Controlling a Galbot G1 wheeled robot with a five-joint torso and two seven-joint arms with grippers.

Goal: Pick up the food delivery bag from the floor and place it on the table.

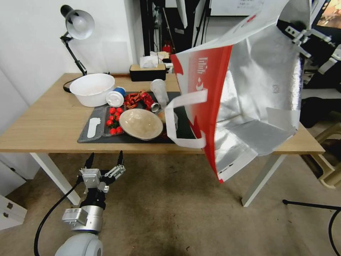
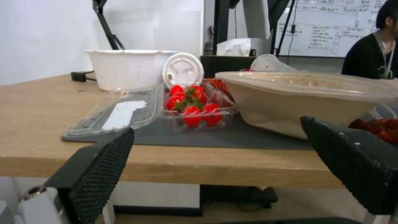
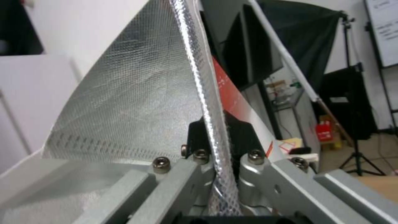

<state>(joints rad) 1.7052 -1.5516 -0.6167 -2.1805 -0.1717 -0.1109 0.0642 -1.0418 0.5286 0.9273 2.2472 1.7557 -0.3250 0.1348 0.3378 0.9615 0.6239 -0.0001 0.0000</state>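
Note:
The food delivery bag hangs tilted in the air over the right part of the table. Its mouth faces me, showing the silver foil lining, a red side and a white handle loop. My right gripper holds it at the top right, shut on the bag's upper rim. In the right wrist view the right gripper clamps the foil edge of the bag. My left gripper stands open and holds nothing, low in front of the table's front edge. The left gripper faces the table edge there.
On the dark grey mat sit a beige bowl, a clear tray of tomatoes, a white-lidded cup and red food. A white tub, lamp and tissue box stand behind. A white table leg is below the bag.

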